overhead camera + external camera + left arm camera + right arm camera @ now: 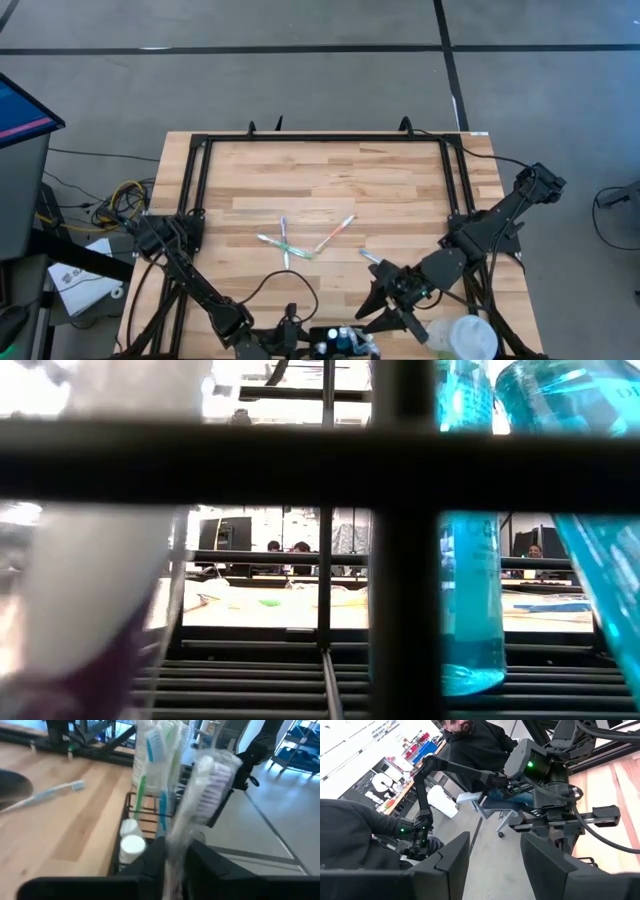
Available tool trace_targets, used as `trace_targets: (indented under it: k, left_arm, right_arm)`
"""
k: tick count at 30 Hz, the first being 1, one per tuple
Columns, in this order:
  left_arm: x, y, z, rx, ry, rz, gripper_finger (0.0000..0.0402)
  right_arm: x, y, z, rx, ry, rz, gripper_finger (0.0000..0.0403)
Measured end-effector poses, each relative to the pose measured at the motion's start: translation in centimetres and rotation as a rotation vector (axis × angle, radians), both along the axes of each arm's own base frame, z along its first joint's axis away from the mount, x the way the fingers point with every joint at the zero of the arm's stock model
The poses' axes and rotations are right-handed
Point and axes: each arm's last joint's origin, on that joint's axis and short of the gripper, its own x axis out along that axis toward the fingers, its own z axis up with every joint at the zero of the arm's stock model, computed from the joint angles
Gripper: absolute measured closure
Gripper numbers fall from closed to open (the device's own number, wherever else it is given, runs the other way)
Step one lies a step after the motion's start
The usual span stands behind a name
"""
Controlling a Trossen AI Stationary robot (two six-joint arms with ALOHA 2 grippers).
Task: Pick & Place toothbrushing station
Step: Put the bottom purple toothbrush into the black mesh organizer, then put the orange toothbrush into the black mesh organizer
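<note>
Toothbrushes already stand in the toothbrushing station (150,815), a black wire rack at the bench's (330,175) near edge. The left pincer (172,857) sits at the rack, fingers narrowly parted around a wrapped toothbrush (197,805), seemingly releasing it. Several loose toothbrushes (300,240) remain mid-bench. The right pincer (492,857) waits nearby, open and empty.

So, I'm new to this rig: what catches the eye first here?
The left gripper at the table's near edge, its fingers astride a wrapped toothbrush standing in the black wire station. Next, several loose toothbrushes scattered mid-table. The right gripper waits open nearby.
</note>
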Motion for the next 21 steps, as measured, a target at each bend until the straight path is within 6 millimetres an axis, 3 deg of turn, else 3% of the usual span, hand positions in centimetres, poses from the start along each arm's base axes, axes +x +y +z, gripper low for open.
trace_targets:
  k: [13,17,21]
  left_arm:
    - [-0.3,-0.3,0.2,-0.202,0.015,0.007,0.0135]
    - [-0.4,-0.2,1.1,-0.268,0.007,0.010,0.0114]
    - [-0.6,-0.1,2.1,-0.299,-0.005,-0.005,0.0116]
  right_arm:
    - [0.1,-0.1,0.0,-0.002,-0.002,-0.003,0.0232]
    - [0.0,0.0,0.0,0.029,0.016,0.004,0.0232]
    - [-0.5,0.7,0.3,0.075,0.015,0.132,0.0234]
